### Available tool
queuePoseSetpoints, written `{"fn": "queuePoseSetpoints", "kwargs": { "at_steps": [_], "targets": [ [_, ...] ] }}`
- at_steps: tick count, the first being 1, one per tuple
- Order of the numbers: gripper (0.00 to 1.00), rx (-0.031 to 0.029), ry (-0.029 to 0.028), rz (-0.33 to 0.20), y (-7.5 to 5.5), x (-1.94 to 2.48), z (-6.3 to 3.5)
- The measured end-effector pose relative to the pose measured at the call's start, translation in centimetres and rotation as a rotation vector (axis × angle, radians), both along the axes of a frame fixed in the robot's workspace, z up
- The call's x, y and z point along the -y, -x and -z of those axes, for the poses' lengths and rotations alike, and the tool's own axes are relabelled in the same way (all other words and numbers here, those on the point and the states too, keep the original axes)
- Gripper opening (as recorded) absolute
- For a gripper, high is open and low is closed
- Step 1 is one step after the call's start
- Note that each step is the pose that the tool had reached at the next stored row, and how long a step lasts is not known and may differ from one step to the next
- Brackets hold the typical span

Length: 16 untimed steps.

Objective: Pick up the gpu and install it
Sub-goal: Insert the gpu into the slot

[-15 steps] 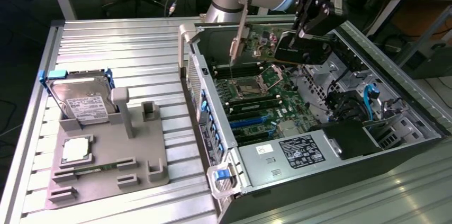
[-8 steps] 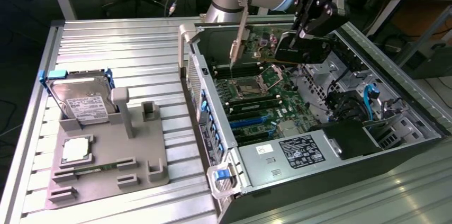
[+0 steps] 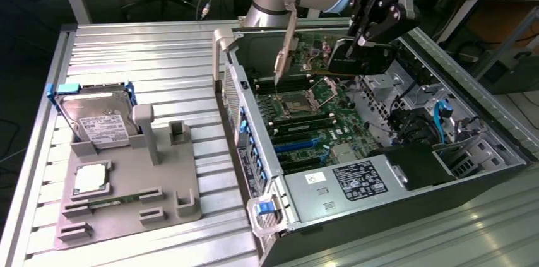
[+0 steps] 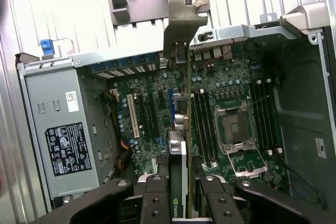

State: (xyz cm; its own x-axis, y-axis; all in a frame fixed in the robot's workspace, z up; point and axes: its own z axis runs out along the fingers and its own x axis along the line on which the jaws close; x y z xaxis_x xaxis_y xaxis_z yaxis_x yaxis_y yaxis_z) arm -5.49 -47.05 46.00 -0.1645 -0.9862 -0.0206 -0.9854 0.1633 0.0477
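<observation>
The wrist view looks down the gpu [image 4: 179, 156] edge-on. It is clamped upright between the gripper [image 4: 181, 184] fingers, and its silver bracket [image 4: 184, 24] reaches the computer case's rear wall [image 4: 131, 56]. From the exterior view, the gripper [image 3: 370, 43] holds the gpu [image 3: 367, 62] above the motherboard [image 3: 312, 115] inside the open computer case [image 3: 497, 134], the bracket [image 3: 286, 43] hanging beside the rear wall. A hard drive [image 3: 101, 122] stands in a grey holder [image 3: 126, 204] well apart on the exterior view's left. The gap between card and slots cannot be judged.
</observation>
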Motion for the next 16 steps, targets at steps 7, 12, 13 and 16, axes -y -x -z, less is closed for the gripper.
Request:
{"fn": "queuePoseSetpoints", "kwargs": {
  "at_steps": [7,12,13,16],
  "targets": [
    [0.27,0.0,0.0,-0.092,0.0,0.0,0.0],
    [0.27,-0.0001,0.0,-0.17,0.0,0.0,0.0],
    [0.27,0.0,0.0,-0.17,0.0,0.0,0.0],
    [0.27,0.0001,-0.0002,-0.17,0.0,-0.01,0.06]
  ]
}}
